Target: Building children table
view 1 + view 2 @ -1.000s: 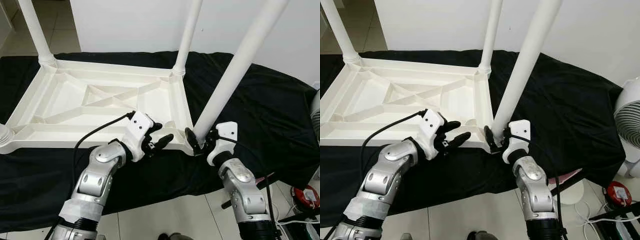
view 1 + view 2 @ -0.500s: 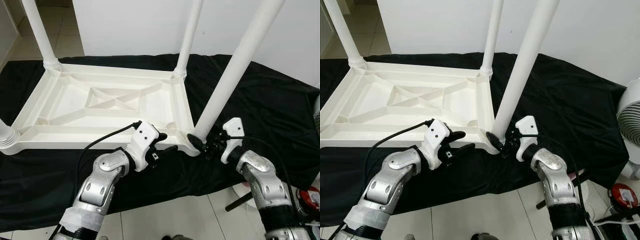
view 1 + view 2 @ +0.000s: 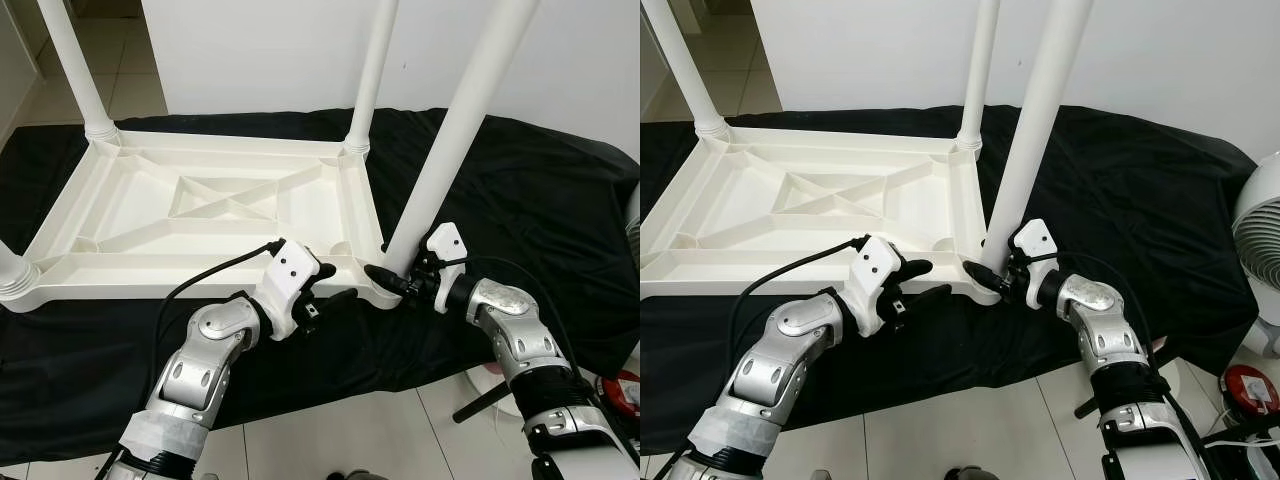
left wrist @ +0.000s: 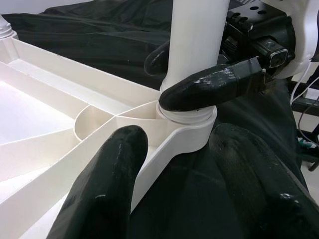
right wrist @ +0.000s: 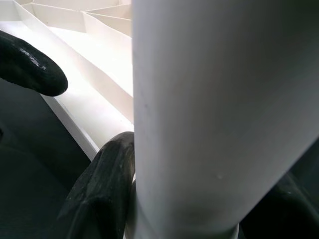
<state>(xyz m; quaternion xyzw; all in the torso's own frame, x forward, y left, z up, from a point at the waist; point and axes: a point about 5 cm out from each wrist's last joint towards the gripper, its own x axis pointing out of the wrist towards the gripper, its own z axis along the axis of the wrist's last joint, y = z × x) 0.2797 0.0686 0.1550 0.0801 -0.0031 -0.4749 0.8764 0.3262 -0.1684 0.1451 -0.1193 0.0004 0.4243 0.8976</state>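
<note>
Behind the near table leg (image 3: 450, 140), right gripper (image 3: 398, 282) fingers partly hide.

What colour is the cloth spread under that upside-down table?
Black. The cloth lies under the white table; the left eye view shows it best.

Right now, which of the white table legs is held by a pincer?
The near right leg, at the corner closest to the robot: the right pincer clamps its base. The other legs stand untouched.
</note>
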